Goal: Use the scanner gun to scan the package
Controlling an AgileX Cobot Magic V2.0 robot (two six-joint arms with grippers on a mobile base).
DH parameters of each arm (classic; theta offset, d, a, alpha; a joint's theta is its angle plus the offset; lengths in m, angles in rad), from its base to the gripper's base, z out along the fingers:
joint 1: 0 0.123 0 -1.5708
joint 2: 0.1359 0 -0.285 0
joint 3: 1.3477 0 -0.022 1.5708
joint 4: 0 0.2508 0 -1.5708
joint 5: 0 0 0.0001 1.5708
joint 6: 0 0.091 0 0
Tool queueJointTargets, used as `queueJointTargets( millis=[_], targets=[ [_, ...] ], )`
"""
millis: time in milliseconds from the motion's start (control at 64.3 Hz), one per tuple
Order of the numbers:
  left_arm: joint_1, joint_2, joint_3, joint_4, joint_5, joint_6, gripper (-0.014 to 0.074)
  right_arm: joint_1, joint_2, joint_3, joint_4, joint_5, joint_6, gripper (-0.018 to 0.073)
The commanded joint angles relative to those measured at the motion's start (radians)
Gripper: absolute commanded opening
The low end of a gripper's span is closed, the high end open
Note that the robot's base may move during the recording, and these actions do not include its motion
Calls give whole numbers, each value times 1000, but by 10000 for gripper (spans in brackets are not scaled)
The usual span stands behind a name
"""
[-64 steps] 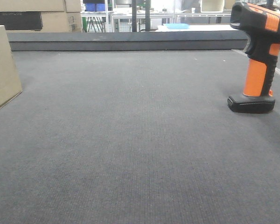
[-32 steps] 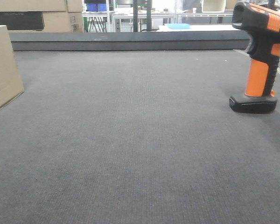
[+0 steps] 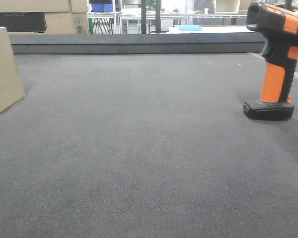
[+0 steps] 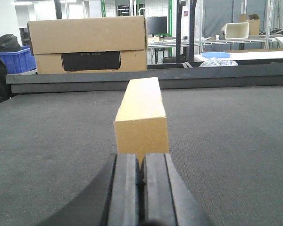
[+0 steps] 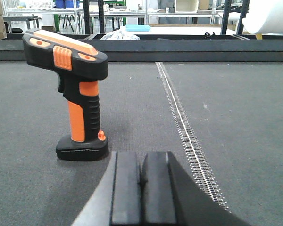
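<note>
The package (image 3: pixel 2 69), a plain brown cardboard box, stands on edge at the far left of the dark grey mat, with a bit of white label showing. In the left wrist view its narrow end (image 4: pixel 141 122) faces me just beyond my left gripper (image 4: pixel 141 162), which is shut and holds nothing. The scanner gun (image 3: pixel 274 74) stands upright on its black base at the right. In the right wrist view it (image 5: pixel 80 99) is ahead and to the left of my right gripper (image 5: pixel 140 162), also shut and holding nothing. Neither gripper shows in the front view.
A raised dark ledge (image 3: pixel 134 44) bounds the mat's far side. Behind it stand a large cardboard carton (image 4: pixel 87 44) with a black panel and a blue bin (image 4: pixel 21 59). A metal toothed seam (image 5: pixel 184 127) runs along the mat right of the scanner gun.
The front view has shifted a few pixels. The package and scanner gun stand where they were.
</note>
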Motion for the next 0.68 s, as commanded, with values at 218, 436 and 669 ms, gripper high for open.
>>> queueJointTargets(
  millis=[218, 436, 669],
  targets=[
    [1, -4, -2, -7, -18, -4, -111, -7, -4, 0, -10, -30, 2, -154],
    [1, -4, -2, -7, -18, -4, -111, -7, -4, 0, -10, -30, 2, -154],
    [1, -4, -2, -7, -18, -4, -111, -7, -4, 0, -10, -30, 2, -154]
  ],
)
